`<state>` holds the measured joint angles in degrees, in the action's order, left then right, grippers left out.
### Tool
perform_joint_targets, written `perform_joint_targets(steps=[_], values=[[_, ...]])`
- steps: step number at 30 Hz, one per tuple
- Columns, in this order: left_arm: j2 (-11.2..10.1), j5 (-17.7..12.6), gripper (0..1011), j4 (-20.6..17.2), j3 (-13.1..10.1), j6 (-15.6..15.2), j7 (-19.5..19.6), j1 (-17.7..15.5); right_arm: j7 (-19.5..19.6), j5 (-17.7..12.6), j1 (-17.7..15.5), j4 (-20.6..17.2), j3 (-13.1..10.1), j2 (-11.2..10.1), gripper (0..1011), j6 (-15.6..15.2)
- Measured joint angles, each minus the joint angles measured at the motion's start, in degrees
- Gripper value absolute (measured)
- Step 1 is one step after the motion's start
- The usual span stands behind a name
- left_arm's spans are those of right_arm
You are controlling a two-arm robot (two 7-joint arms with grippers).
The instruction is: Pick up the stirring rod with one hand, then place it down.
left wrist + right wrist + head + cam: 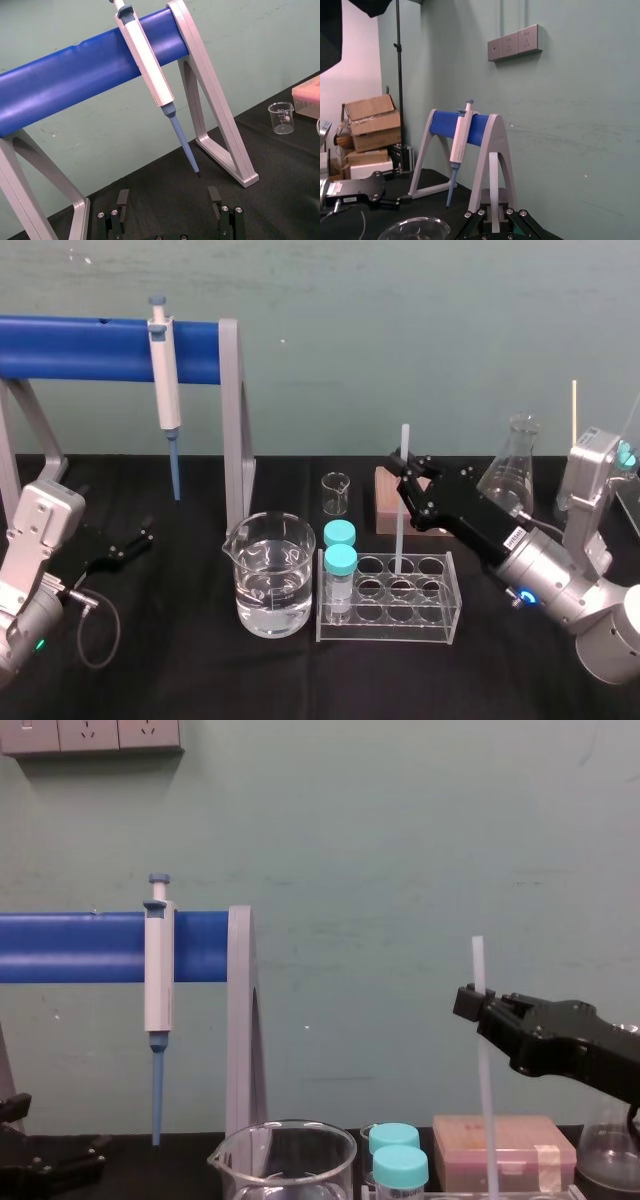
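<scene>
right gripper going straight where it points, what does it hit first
Probably the pipette stand's grey leg, straight ahead of the right gripper holding the stirring rod; depth is unclear. Left gripper idles far left.

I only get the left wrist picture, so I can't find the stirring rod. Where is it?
Observer: The stirring rod stands upright, with its lower end at the back row of the clear rack, in front of the robot.
Operator: My left pincer is open by the pipette stand. So who's holding the rod?
Observer: The right pincer is closed on its upper part, with a short bit of rod sticking out above.
</scene>
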<state>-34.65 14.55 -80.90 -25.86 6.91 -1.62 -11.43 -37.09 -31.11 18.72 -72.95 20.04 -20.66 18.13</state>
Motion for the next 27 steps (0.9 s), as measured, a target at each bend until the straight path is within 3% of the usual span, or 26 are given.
perform_joint_targets(steps=[11,27], values=[[0.0,0.0,1000,0.0,0.0,0.0,0.0,0.0,0.6,2.4,-0.3,1.8,0.2,0.7,72,1.5],[0.0,0.0,1000,0.0,0.0,0.0,0.0,0.0,1.6,3.6,-0.9,3.7,-0.1,1.7,72,1.0]])
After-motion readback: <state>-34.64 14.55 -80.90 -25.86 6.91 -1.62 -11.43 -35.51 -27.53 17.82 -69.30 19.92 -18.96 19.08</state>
